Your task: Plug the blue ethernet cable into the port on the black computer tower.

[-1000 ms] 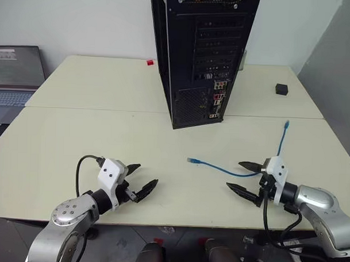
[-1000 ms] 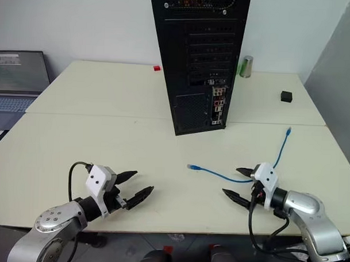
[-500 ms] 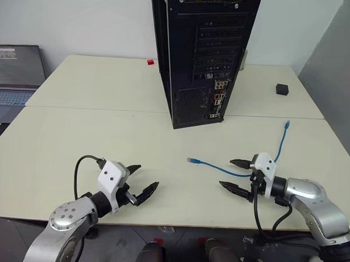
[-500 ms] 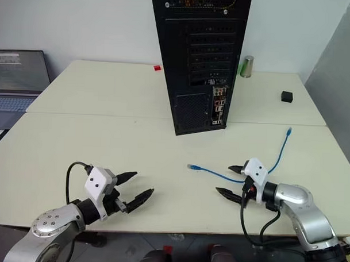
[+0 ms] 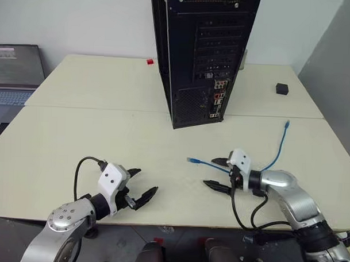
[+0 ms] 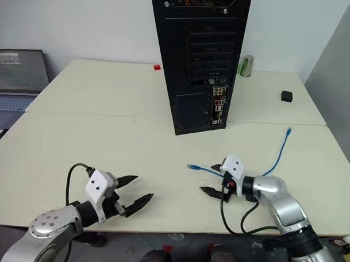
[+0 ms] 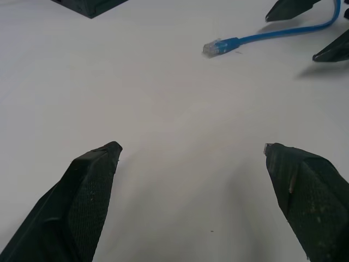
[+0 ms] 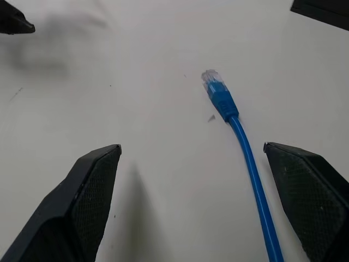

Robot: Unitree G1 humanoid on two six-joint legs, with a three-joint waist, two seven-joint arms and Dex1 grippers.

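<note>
Your blue ethernet cable [image 5: 260, 165] lies loose on the table [image 5: 94, 134], right of centre in the head view, one plug pointing left. The right gripper [image 5: 219, 174] straddles that end, jaws wide, holding nothing. The black computer tower [image 5: 197, 57] stands upper centre. The left gripper [image 5: 141, 186], lower left, gapes empty.

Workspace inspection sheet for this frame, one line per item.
Surface: cream table, seam across it.
Job's things: blue ethernet cable lies loose on the table, near plug unplugged; black computer tower upright, rear panel with port facing the robot.
Clutter: red block, small black box, green can.
Grippers: left gripper open, empty; right gripper open, straddling the cable, not gripping.
Cables: black robot cable.
Surroundings: laptop, white wall.
</note>
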